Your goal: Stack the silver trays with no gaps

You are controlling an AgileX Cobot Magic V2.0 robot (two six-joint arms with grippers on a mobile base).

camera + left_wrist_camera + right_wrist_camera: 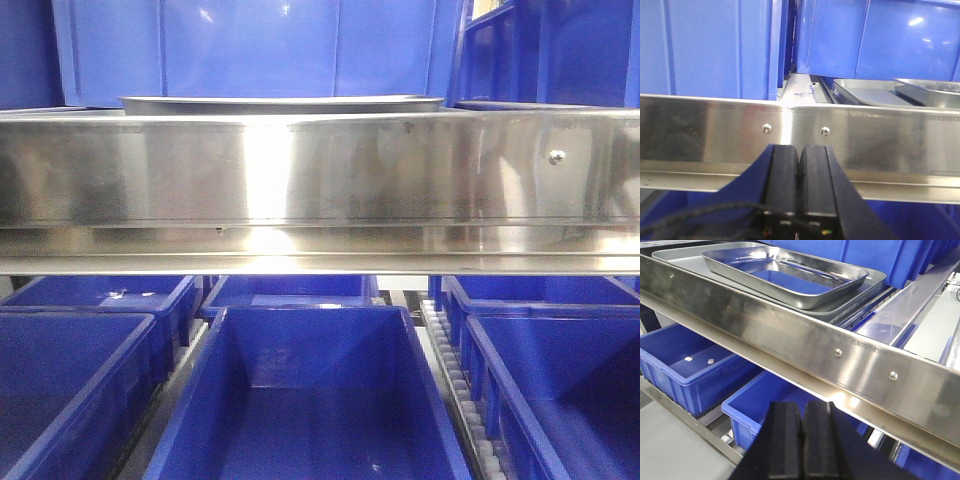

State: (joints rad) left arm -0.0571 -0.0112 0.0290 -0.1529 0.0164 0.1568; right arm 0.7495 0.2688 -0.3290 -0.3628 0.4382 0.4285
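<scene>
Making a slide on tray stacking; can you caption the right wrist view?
Shut right end effector below the shelf rail; a small tray sits skewed inside a larger tray.

Matte black blocky gripper fingers, thin black cable alongside

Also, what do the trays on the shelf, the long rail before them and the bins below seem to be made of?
The silver trays look like polished metal, probably stainless steel: they mirror the blue around them. The shelf rail looks like brushed steel, with a streaked sheen and screw heads. The blue bins look like moulded plastic, glossy and evenly coloured.
</scene>
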